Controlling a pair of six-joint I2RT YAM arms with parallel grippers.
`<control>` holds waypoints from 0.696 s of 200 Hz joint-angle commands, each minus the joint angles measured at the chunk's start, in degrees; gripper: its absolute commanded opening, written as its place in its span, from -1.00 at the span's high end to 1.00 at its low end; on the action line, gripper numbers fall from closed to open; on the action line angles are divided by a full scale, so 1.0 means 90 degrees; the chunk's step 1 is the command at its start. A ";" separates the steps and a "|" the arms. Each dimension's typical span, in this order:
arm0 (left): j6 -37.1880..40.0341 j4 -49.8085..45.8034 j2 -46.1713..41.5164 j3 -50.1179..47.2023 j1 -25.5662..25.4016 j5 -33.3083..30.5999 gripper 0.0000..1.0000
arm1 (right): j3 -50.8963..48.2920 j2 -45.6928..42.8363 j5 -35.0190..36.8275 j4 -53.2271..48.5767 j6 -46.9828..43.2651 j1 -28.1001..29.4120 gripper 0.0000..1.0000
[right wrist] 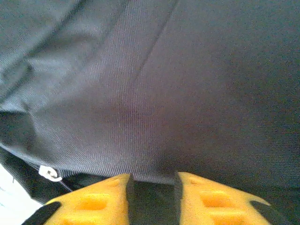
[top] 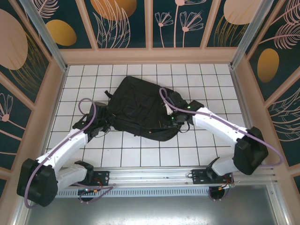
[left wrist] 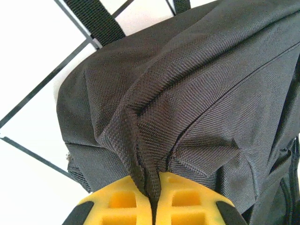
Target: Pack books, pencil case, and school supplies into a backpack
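The black backpack [top: 140, 108] lies flat on the white tiled table [top: 140, 152], its fabric close up in both wrist views [left wrist: 187, 93] [right wrist: 140, 93]. My left gripper [top: 104, 125] is at the bag's left edge. In the left wrist view it [left wrist: 153, 185] is shut on a pinched ridge of the backpack's fabric. My right gripper [top: 174, 119] is at the bag's right side. Its yellow fingers [right wrist: 110, 192] stand a little apart, with the edge of a fabric panel at their tips and a dark gap between them. The books, pencil case and school supplies are out of view.
A black strap [left wrist: 96, 21] runs off the bag's corner across the tiles. A small white zip piece [right wrist: 49, 173] shows near my right gripper. Wooden walls [top: 56, 93] enclose the table on three sides; bare tiles lie in front of the bag.
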 commanded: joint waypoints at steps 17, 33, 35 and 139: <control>0.0726 0.0060 0.0158 0.0450 0.0076 -0.0523 1.00 | 0.0054 -0.0102 -0.0750 -0.0594 -0.0368 0.0308 0.42; 0.0793 0.0113 0.0226 0.0515 0.0090 -0.0569 1.00 | -0.0150 -0.0232 -0.0753 -0.0581 -0.0295 0.0638 0.40; 0.0803 0.0123 0.0240 0.0515 0.0092 -0.0569 1.00 | -0.0185 -0.0236 -0.0730 -0.0581 -0.0281 0.0680 0.40; 0.0877 0.0666 0.0761 0.0517 0.0101 -0.0085 1.00 | -0.1010 -0.0280 -0.0841 0.1485 0.0277 0.0923 0.02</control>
